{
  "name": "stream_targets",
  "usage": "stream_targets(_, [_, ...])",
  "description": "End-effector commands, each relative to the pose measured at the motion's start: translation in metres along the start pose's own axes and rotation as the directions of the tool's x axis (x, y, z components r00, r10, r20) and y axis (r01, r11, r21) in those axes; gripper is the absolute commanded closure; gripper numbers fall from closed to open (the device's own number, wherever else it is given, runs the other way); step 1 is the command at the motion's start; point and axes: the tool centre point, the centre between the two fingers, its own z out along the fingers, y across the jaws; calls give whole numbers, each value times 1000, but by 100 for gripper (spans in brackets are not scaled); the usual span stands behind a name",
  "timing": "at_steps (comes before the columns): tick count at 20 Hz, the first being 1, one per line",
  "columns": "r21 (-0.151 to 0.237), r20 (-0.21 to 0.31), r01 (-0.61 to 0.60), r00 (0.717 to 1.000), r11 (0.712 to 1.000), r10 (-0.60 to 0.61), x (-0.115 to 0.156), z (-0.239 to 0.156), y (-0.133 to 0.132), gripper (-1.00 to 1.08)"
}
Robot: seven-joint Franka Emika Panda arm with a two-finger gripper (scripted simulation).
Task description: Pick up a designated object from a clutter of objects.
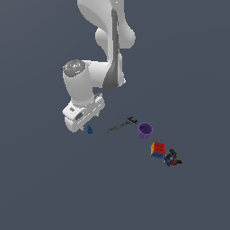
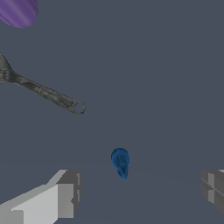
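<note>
The tiny bright-blue knobbly piece [image 1: 90,130] lies on the dark floor just below my gripper [image 1: 86,128]. In the wrist view the blue piece [image 2: 120,162] lies between my two fingers, apart from both, a little ahead of the fingertips [image 2: 65,192]. My gripper [image 2: 140,192] is open and empty, low over the floor.
A thin dark grey clamp-like tool [image 1: 121,125] lies to the exterior view's right of the blue piece and also shows in the wrist view [image 2: 43,92]. Beyond it stand a purple cup [image 1: 145,130], a red-yellow-blue cube [image 1: 157,149] and a dark multicoloured toy [image 1: 171,158].
</note>
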Motion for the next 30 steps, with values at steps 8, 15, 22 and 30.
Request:
stream_targets(8, [7, 0, 164, 986, 986, -164, -23, 31, -3, -92])
stream_targets(15, [10, -1, 221, 975, 975, -221, -31, 41, -5, -92])
stream_targets(22, [10, -1, 225, 974, 974, -225, -32, 43, -5, -92])
stream_targets(30, [10, -1, 227, 974, 974, -227, -33, 71, -6, -92])
